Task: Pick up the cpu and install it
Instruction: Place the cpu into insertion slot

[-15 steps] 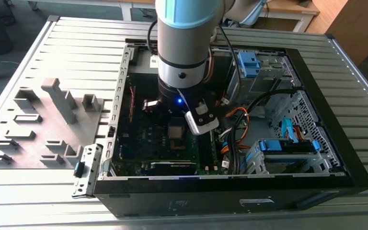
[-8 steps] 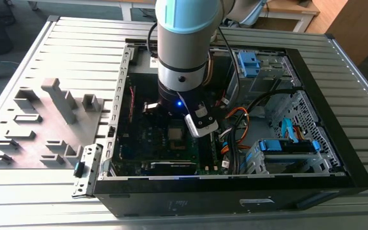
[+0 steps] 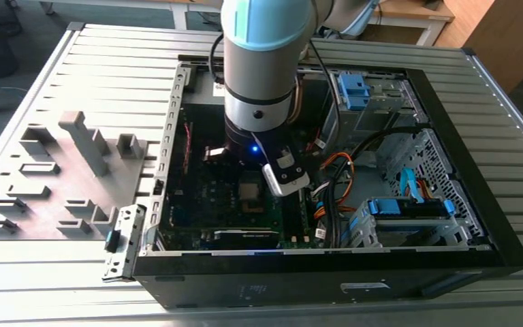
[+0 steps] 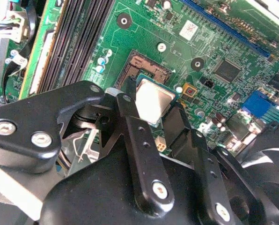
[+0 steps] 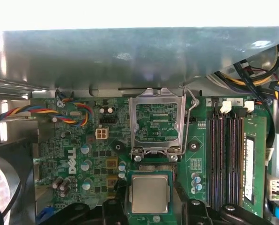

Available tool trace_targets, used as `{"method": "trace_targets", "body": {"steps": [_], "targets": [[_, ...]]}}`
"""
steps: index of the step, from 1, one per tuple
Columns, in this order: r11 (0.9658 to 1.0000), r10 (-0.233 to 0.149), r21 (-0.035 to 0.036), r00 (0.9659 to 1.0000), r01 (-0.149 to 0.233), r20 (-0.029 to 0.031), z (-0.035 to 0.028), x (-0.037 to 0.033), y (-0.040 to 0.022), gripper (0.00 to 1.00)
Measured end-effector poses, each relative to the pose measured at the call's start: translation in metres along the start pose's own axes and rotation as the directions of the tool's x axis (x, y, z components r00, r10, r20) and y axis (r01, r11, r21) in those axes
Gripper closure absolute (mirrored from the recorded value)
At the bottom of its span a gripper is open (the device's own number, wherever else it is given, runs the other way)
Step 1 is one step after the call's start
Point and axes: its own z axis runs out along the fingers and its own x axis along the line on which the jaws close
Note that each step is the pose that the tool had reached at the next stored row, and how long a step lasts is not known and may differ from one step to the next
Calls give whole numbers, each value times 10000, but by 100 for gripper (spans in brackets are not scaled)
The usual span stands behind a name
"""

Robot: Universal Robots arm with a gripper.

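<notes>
Gripper (image 4: pixel 151 107) clenched on cpu (image 4: pixel 152 99). Chip is held flat just above open socket (image 4: pixel 146 70), overlapping one socket edge. Hinged frame (image 5: pixel 157 95) is raised beyond socket. Likely risk: chip offset or skewed against socket, so it seats crooked and bends contacts.

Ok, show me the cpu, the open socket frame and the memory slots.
cpu (image 5: pixel 150 193), first wrist view, middle of its silvery top.
socket frame (image 5: pixel 158 96), first wrist view, the metal bar opposite its hinge.
memory slots (image 5: pixel 225 159), first wrist view, midway along the black slots.
</notes>
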Motion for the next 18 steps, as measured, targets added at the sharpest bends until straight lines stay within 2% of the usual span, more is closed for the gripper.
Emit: {"method": "trace_targets", "body": {"steps": [10,14,18], "targets": [[10000,0,27,10000,0,1,104,-1,4,53],[10000,-1,79,10000,1,3,125,-12,5,53],[9998,-1,184,10000,0,6,139,-39,7,53]]}}
